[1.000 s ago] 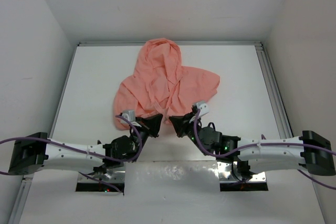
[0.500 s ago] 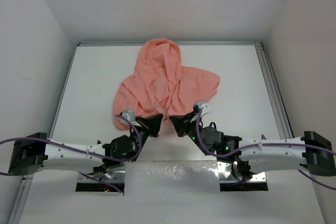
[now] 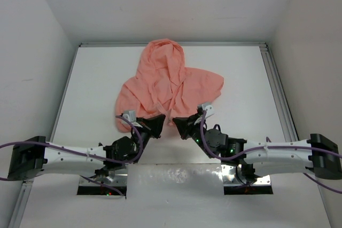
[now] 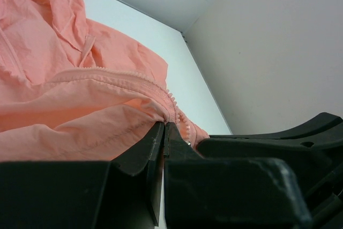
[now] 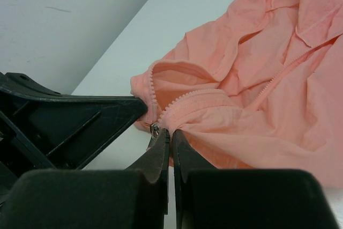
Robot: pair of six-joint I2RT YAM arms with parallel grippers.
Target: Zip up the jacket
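My left gripper (image 4: 164, 128) pinches the jacket (image 4: 64, 105) at its near hem, by the zipper teeth (image 4: 128, 74). My right gripper (image 5: 170, 133) pinches the facing edge beside a small metal piece (image 5: 155, 128). The fabric looks thin, limp and probably slippery, so the stiffer zipper tape seems the surest hold. The rest lies crumpled toward the far side of the table (image 3: 91, 78).

A white table (image 3: 96, 89) fills the middle of the top view. Pale walls box it in: the back wall (image 3: 171, 4) across the top, the left wall (image 3: 26, 68) and the right wall (image 3: 315, 62) at the sides. A far rail (image 3: 224, 44) and a right rail (image 3: 279, 94) of metal edge the table. A glossy white sheet (image 3: 176, 177) lies at bottom centre, between the left plate (image 3: 85, 188) and the right plate (image 3: 264, 188).
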